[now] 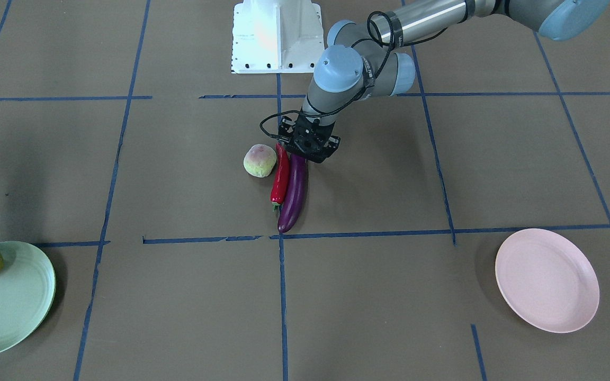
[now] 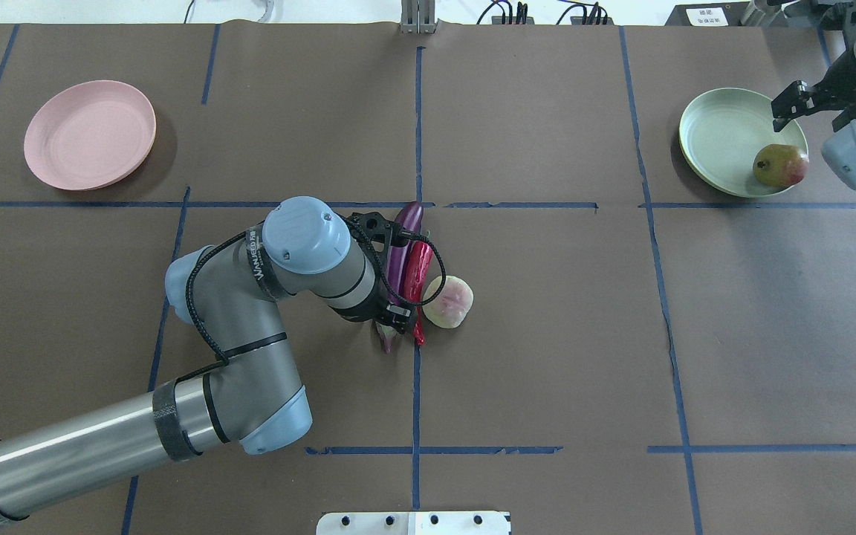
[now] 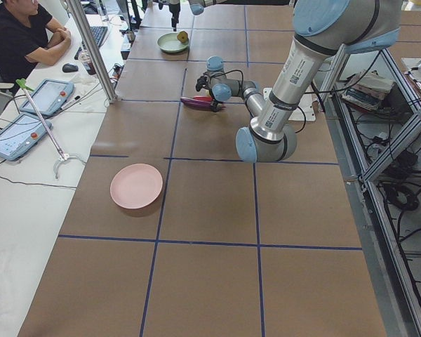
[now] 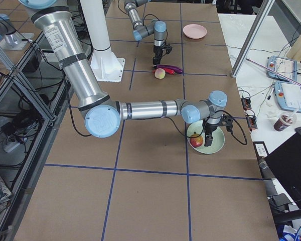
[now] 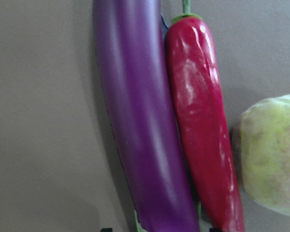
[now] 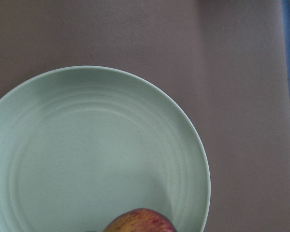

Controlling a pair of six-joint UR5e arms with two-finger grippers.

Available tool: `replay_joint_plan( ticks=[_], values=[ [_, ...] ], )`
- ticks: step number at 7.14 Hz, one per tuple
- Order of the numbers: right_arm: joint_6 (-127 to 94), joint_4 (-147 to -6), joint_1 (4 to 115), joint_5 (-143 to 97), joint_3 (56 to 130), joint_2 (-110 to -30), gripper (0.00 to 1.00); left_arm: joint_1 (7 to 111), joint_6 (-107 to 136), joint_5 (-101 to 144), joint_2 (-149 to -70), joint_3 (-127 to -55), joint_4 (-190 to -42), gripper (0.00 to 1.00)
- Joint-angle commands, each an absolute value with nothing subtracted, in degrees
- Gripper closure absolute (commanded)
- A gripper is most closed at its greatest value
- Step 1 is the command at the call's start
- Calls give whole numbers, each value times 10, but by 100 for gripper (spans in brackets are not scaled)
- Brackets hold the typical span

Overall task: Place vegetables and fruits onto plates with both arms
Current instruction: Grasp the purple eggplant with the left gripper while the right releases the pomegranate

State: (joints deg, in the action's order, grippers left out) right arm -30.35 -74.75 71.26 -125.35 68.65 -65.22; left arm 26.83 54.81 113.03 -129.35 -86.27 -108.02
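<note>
The purple eggplant [image 1: 294,193] and the red chili pepper [image 1: 280,180] lie side by side at the table's middle, with the pale green fruit [image 1: 260,160] just beside the chili. My left gripper [image 1: 307,151] is open and hangs low over the eggplant's cap end; the left wrist view shows the eggplant [image 5: 140,121] and chili [image 5: 203,135] close below. The red-and-yellow fruit [image 2: 779,165] lies on the pale green plate [image 2: 721,130]. My right gripper [image 2: 807,104] is open and empty above that plate. The pale pink plate [image 2: 90,134] holds nothing.
The white base block [image 1: 276,37] stands at the robot's side of the table. Blue tape lines cross the brown table cover. An operator [image 3: 21,42] sits at a side desk with tablets beyond the table's far edge.
</note>
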Motion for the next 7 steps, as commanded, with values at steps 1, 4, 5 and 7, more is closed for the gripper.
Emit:
replay_joint_plan(
  ticks=[1, 4, 5, 7],
  values=[
    [-312, -751, 715, -1283, 717, -654, 0, 268, 563, 1130, -1292, -864, -1081, 92],
    [-486, -751, 684, -1371, 869, -686, 0, 321, 657, 1131, -1266, -903, -1103, 100],
    [-577, -750, 630, -1362, 921, -694, 0, 357, 684, 1131, -1221, -942, -1102, 100],
    [-771, -746, 488, -1286, 1015, -684, 0, 471, 679, 1136, -1126, -955, -1100, 98]
  ],
)
